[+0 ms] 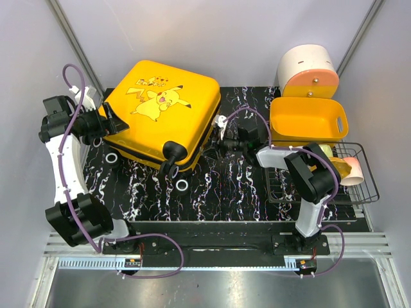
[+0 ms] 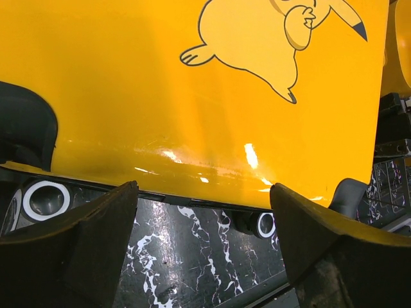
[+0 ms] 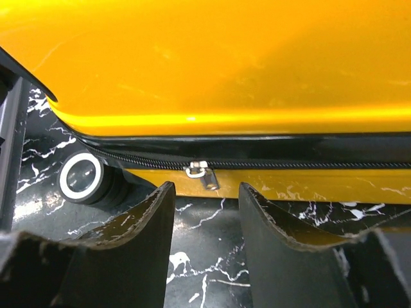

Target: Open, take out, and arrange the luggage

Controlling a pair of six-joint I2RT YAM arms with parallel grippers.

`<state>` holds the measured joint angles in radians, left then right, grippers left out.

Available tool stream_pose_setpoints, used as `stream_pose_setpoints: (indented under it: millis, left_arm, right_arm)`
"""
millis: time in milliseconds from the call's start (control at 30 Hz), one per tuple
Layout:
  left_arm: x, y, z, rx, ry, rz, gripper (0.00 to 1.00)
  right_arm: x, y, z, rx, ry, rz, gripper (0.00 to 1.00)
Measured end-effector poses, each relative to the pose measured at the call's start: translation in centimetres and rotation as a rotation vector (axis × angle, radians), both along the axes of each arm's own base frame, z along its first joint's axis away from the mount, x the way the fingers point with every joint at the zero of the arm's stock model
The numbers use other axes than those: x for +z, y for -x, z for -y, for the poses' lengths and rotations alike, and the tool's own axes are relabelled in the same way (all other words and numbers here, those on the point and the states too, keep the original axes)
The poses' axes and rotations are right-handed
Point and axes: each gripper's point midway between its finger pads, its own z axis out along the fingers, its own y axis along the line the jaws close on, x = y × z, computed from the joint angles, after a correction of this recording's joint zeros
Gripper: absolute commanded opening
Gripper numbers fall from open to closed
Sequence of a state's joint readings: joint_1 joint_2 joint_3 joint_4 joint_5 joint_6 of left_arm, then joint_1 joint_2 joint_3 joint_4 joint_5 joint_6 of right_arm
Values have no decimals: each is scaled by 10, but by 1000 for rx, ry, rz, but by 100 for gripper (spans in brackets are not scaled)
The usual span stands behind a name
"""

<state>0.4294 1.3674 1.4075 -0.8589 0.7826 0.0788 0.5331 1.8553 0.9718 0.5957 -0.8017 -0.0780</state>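
The luggage is a glossy yellow hard-shell suitcase with a cartoon print, lying lid-up on the black marbled table. My left gripper sits at its left edge, and in the left wrist view its jaws stand wide open just short of the shell, holding nothing. My right gripper is at the case's right side. In the right wrist view it is open, and the metal zipper pull hangs from the closed zip just beyond the fingertips, apart from both.
A yellow plastic basket stands at the back right, with a white and pink round container behind it. A black wire basket holding small items is at the right edge. Black-and-white wheels stick out under the case.
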Motion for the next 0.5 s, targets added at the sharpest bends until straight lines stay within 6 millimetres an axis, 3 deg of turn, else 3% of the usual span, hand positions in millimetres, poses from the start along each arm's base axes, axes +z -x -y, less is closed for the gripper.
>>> stream_pose_setpoints:
  millis: [200,300,500]
  left_arm:
    - [-2,3,1,0,2,-2,88]
    - [-1,3,2,0,1,-1,87]
    - [-6,3,8,-13,-10,-12,85]
  right_arm:
    - [4,12,-21,25,-23,7,47]
    - [4,10,-22,11,-22,6,40]
    - [3,2,-22,-29,-19,4,14]
